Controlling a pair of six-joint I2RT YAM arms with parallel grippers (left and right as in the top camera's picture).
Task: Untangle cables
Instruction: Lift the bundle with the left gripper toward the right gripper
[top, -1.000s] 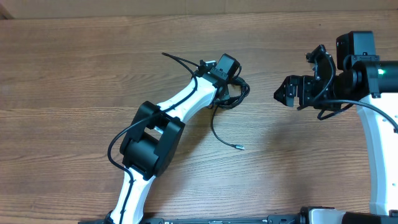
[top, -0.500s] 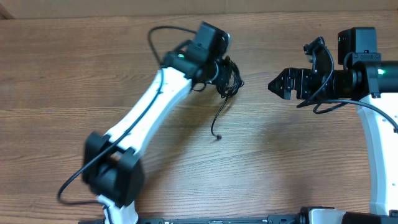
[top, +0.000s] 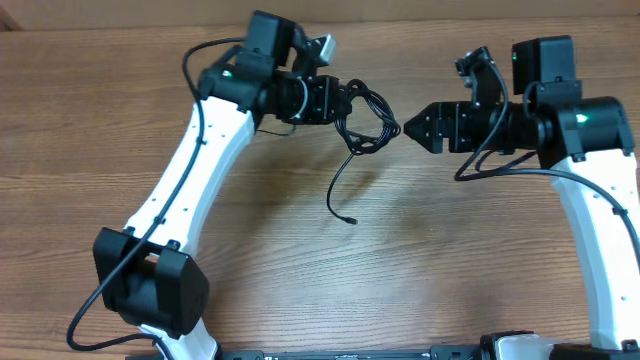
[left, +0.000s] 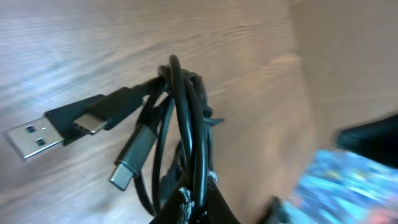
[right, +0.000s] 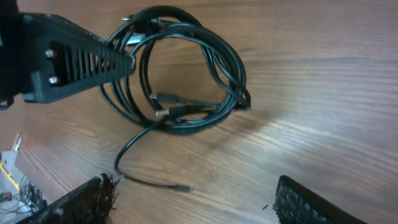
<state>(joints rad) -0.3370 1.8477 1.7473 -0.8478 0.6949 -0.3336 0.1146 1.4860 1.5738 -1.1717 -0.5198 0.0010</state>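
Left gripper (top: 343, 100) clamps the cables (top: 372, 128), right gripper (top: 410, 128) gapes wide (plugs (left: 134, 155) dangle outside it), so best pinch one outer strand only, then pull away gently.

Black cables (top: 362, 120), silvery and grey at the plugs (left: 28, 135). Table (top: 480, 250) in warm brown, streaked with darker wood grain. Arms (top: 190, 180) white with black joints. Left gripper (top: 338, 100) and right gripper (top: 412, 128) black. Small green light (top: 583, 117) on the right arm.
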